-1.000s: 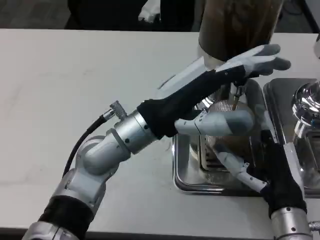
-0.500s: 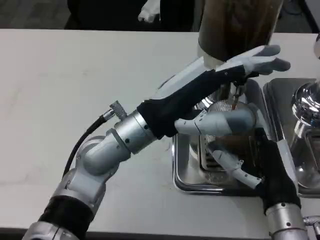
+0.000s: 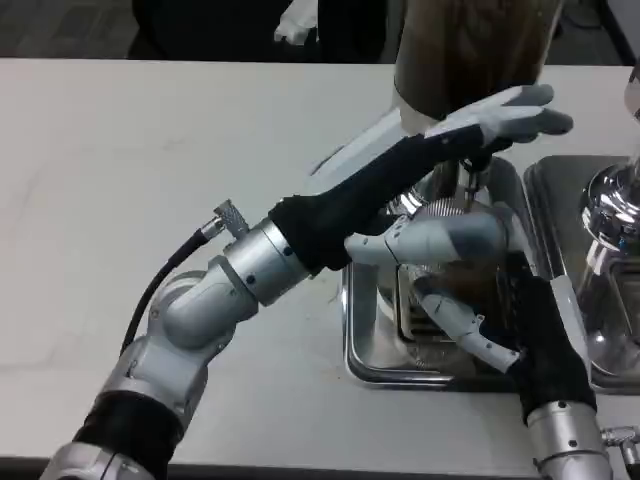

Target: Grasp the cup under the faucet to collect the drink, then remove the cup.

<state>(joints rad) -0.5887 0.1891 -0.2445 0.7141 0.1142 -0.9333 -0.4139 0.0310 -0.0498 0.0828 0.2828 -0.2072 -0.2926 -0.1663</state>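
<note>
A clear cup (image 3: 462, 282) holding brown drink stands on the steel drip tray (image 3: 362, 340), right under the faucet (image 3: 470, 182) of a dark drink dispenser (image 3: 470, 45). My right hand (image 3: 520, 330) comes in from the lower right and sits open round the front of the cup, not yet gripping it. My left hand (image 3: 478, 125) reaches across from the lower left. Its flat fingers are held in the air above and past the faucet lever, and its thumb (image 3: 440, 240) crosses in front of the cup's rim, hiding part of it.
A second steel tray (image 3: 560, 180) with a chrome fitting (image 3: 612, 205) stands at the right edge. My left forearm (image 3: 300, 235) spans the table's middle. White tabletop (image 3: 150, 150) lies to the left and behind.
My right hand and forearm have shifted a little to the left, still open round the cup. The left hand stays above the faucet lever.
</note>
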